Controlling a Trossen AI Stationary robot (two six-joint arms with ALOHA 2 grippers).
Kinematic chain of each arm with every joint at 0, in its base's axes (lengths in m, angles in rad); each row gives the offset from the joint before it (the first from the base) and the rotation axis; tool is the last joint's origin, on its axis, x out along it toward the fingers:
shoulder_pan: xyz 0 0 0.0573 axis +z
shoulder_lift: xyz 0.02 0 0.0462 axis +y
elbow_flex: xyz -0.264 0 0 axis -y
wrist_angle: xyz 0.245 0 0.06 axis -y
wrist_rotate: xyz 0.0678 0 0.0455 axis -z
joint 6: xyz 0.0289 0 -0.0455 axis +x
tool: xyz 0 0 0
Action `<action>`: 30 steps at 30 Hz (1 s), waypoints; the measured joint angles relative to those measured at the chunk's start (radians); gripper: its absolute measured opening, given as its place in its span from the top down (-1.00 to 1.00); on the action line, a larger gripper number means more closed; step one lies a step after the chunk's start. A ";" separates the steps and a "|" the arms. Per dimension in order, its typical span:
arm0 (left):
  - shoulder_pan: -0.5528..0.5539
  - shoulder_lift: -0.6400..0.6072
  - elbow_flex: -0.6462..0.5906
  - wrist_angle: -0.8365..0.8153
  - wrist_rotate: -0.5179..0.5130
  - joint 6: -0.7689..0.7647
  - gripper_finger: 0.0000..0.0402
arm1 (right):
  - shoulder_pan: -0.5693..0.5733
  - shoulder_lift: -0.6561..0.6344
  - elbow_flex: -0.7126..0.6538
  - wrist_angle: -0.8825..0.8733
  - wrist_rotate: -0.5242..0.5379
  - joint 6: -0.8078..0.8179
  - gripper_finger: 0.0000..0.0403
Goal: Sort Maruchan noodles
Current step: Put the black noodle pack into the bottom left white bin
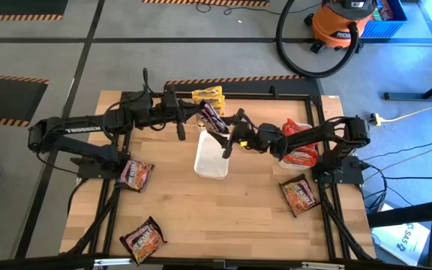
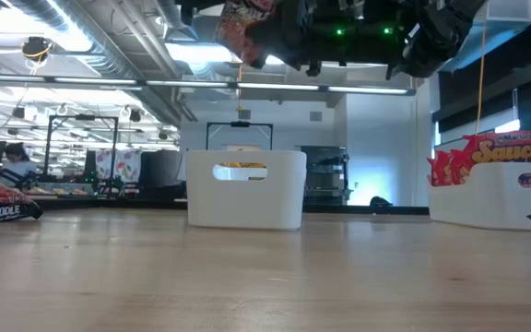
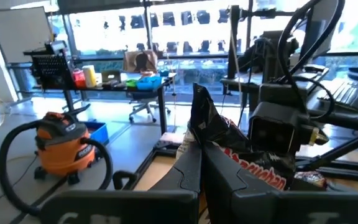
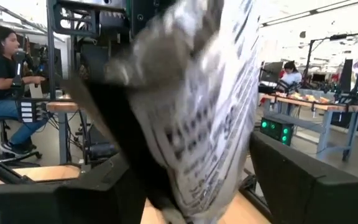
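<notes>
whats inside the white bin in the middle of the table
In the high view the middle white bin looks bare inside, though the right tool covers its far corner. The low view shows only yellow through its handle slot, from something behind.

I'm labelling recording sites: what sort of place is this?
Probably an indoor robotics lab or workshop: an orange shop vacuum on hazard-taped concrete floor, and further workbenches with a seated person.
</notes>
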 joint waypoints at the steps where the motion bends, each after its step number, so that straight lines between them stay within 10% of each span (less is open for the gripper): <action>1: 0.000 0.003 0.000 0.010 0.011 0.000 1.00 | 0.000 0.000 0.001 -0.002 0.001 -0.007 -0.21; 13: 0.000 0.004 0.000 0.003 0.033 0.047 0.85 | 0.000 0.000 0.001 -0.048 -0.001 -0.090 0.79; 30: 0.004 0.003 0.000 -0.088 -0.115 0.129 0.43 | 0.000 -0.267 -0.001 -0.730 0.051 -0.144 0.83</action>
